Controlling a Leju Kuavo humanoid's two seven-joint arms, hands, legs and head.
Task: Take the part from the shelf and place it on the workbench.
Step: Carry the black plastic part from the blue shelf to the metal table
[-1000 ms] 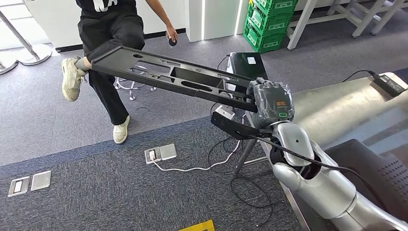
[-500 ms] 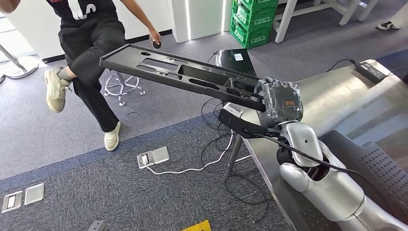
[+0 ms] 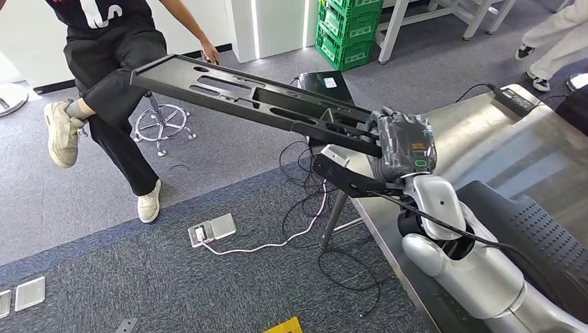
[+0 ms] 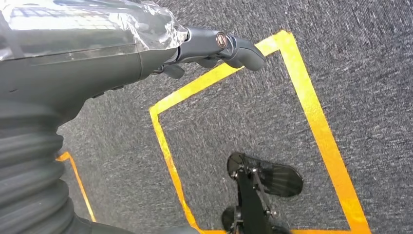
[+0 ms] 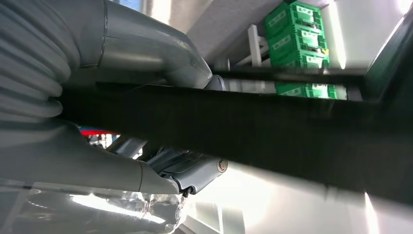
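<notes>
Black plastic part (image 3: 249, 104), long and flat, gripped at one end by the right hand (image 3: 402, 147) beside the steel tabletop (image 3: 478, 142); left hand (image 4: 146, 44) holds nothing, fingers loosely extended.

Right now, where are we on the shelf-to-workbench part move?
Done: the long black part is off the shelf, gripped at one end by the right hand. In hand: it is carried level, jutting out over the carpet toward a seated person; none of it rests on the metal workbench beside the arm. Left: swing it over the bench, set it down, release. The left hand hangs over the floor, holding nothing.
</notes>
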